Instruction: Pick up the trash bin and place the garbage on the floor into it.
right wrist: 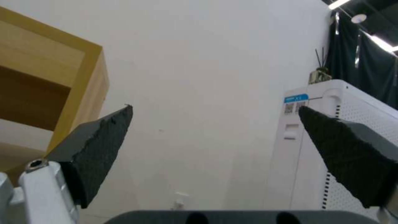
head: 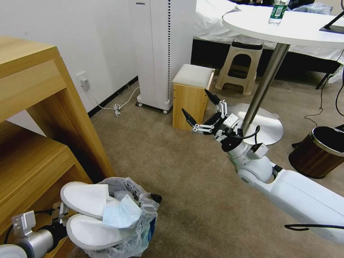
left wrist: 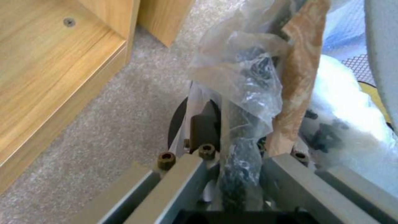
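The trash bin, black with a crinkly clear bag, is low on my left beside the wooden shelf. Two white slippers and a light-blue mask stick out of its top. My left gripper is shut on the bin's rim; the left wrist view shows its fingers clamped over the bagged edge of the bin. Over the beige carpet floor, my right gripper hangs in the air, open and holding nothing. In the right wrist view, its fingertips are spread wide towards the white wall.
A wooden shelf unit stands close on the left. Ahead are a small wooden stool, a white appliance and a round table's pole. A brown metal-rimmed bin sits at the right. Bare carpet lies in the middle.
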Motion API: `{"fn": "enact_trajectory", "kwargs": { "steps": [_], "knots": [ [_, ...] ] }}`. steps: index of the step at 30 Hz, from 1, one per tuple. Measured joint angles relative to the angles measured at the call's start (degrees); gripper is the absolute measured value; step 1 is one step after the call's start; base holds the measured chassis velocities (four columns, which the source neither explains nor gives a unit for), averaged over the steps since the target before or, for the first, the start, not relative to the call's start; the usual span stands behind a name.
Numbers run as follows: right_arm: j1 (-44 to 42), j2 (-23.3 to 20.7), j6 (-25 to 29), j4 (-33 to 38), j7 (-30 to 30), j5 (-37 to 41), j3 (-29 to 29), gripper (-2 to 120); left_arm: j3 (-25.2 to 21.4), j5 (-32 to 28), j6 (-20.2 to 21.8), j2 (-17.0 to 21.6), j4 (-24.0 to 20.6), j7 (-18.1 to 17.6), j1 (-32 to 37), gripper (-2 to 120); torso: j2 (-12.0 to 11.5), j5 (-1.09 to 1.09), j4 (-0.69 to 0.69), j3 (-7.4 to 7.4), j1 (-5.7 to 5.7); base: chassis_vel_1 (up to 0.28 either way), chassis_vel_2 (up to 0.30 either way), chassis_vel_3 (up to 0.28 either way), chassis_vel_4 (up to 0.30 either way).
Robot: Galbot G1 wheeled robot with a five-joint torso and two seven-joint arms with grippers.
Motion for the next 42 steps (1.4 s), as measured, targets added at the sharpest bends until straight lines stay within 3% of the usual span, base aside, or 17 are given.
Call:
{"fn": "enact_trajectory", "kwargs": {
  "steps": [17,42],
  "knots": [
    [-2.7,-0.7,0.2,0.6,-0.2,-0.9,3.4,100,2.3,0.8,-0.2,0.3,6.3,-0.2,-3.2,0,0.0,-0.01,-0.01,0.0,0.01,0.0,0.0,0.0,0.0],
    [-3.9,-1.7,0.0,1.3,-0.5,-0.6,5.8,100,5.0,1.9,-0.5,-0.7,9.3,-0.6,-4.5,0,0.0,0.0,-0.01,0.01,0.01,0.0,0.0,0.0,0.0]
  ]
}}
